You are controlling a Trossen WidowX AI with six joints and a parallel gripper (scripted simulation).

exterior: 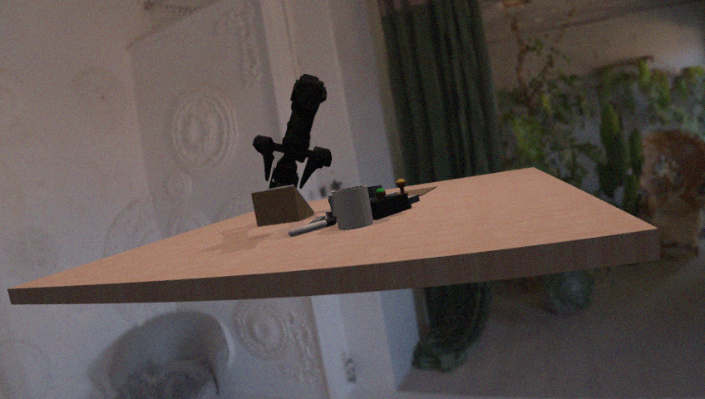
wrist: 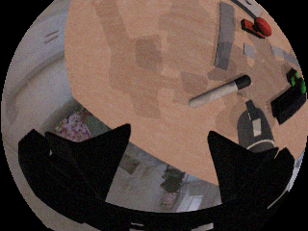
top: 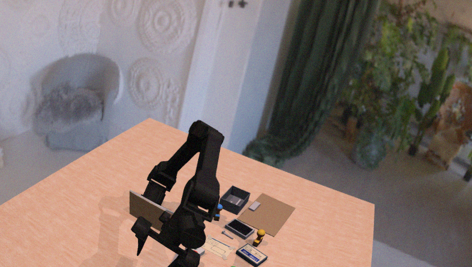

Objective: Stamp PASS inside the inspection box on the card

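Black fingers hang wide apart above the near side of a wood-toned counter, nothing between them. To their right in the top view, a card lies flat, with a dark open pad just beyond it and a yellow-knobbed stamp upright near the pad's right end. Which stamp reads PASS cannot be told.

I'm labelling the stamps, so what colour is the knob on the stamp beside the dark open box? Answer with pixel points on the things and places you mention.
Blue (top: 219,206); the top view shows it best.
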